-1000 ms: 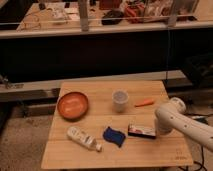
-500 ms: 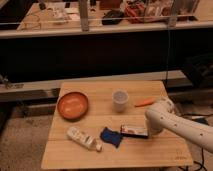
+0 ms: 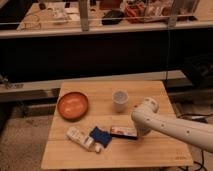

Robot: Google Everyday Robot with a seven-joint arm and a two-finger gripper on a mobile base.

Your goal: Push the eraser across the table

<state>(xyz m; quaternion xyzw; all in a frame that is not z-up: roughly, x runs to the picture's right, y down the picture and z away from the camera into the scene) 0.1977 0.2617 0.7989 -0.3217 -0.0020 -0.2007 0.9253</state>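
Observation:
The eraser [image 3: 123,132], a flat black-edged bar with a whitish, red-marked top, lies on the light wooden table [image 3: 150,150] near the front middle. Its left end is close to the blue wavy pad [image 3: 101,136]. My white arm reaches in from the right, and my gripper [image 3: 139,130] points down at the eraser's right end, touching or nearly touching it.
A white bottle [image 3: 82,140] lies left of the blue pad. An orange-brown bowl [image 3: 73,105] sits at the left. A white cup [image 3: 120,100] stands just behind the eraser. A dark shelf and a railing lie beyond the table's far edge.
My arm has swept left across the table. The eraser has slid left with it, from the right side to just beside the blue pad.

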